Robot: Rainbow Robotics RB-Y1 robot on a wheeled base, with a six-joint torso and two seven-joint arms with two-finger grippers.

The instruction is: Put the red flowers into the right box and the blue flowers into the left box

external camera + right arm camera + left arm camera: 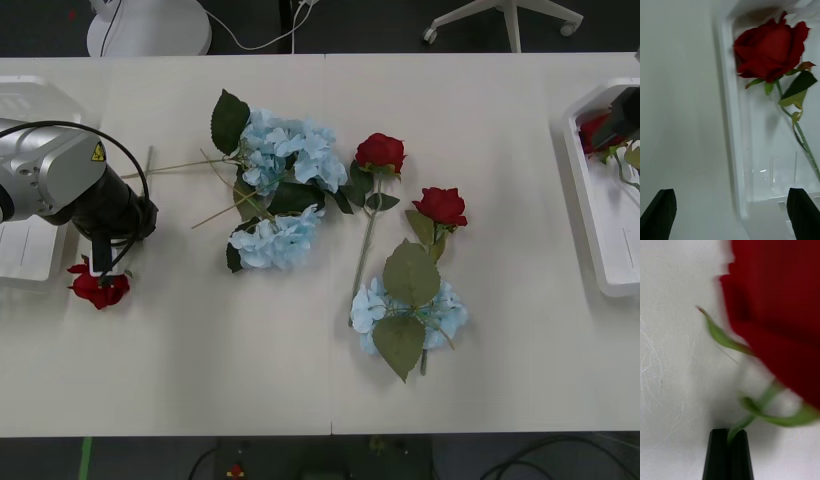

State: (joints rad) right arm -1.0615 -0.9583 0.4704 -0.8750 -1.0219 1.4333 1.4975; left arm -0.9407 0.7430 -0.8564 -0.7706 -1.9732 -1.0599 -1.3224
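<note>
My left gripper hangs near the table's left side, its black fingers shut on the green stem of a red rose whose bloom dangles just above the table. Beside it lies the left box, partly hidden by the arm. Two red roses lie mid-table among three blue flower clusters. My right gripper is open over the near rim of the right box, which holds a red rose.
The blue clusters' thin tan stems stretch left toward my left arm. Chair legs and a white round base stand on the floor beyond the table's far edge. Bare tabletop runs along the near edge.
</note>
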